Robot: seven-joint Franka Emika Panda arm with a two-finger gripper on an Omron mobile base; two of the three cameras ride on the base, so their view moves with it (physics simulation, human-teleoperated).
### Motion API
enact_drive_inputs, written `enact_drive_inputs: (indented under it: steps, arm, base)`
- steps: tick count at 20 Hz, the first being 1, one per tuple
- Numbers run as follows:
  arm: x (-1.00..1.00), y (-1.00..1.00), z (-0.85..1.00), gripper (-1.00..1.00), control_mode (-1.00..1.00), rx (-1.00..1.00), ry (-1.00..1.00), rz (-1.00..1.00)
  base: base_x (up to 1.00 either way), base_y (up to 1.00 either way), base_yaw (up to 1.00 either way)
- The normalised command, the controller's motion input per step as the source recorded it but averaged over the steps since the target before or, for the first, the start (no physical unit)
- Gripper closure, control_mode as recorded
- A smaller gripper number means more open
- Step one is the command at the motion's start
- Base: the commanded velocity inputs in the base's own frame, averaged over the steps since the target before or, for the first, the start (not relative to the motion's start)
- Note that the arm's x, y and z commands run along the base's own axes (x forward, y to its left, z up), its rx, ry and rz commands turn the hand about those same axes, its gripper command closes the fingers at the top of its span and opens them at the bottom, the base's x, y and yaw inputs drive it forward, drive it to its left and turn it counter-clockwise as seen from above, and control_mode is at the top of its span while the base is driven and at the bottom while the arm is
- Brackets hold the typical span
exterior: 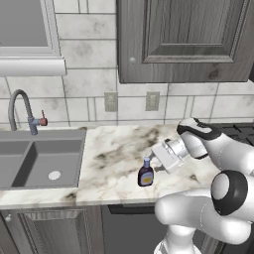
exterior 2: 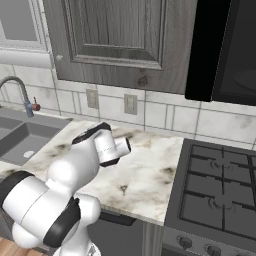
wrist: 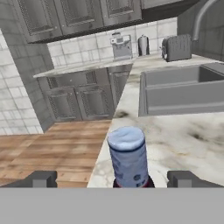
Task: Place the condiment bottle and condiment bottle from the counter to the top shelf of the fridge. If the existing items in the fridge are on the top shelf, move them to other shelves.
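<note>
Nearest, between wide-open jaws [wrist: 112,178], holding nothing: condiment bottle [wrist: 128,158], upright, long axis vertical, blue cap up, dark body, label too small to read. Stands on marbled surface [exterior: 114,158] near its front edge, right of the sink [exterior: 39,161]. Farther back, faucet [exterior: 22,111] and tiled wall.

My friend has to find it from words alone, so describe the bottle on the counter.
On the marble counter between the sink and the stove, near the front edge, stands a small bottle. It has a dark brown body, a pale label and a blue cap, and is upright right beside the robot's open pincer.
</note>
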Motion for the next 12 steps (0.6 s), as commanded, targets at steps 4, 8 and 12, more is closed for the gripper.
enact_drive_inputs:
  steps: [4, 8, 12]
  arm:
    - [0.09, 0.00, -0.01, -1.00, -1.00, 0.00, -0.02, 0.02]
    - [0.10, 0.01, -0.04, -1.00, -1.00, 0.00, -0.02, 0.01]
    - [0.02, 0.06, -0.12, -1.00, -1.00, 0.00, 0.00, 0.00]
  base:
    - [0.00, 0.00, 0.00]
    - [0.00, 0.00, 0.00]
    - [0.00, 0.00, 0.00]
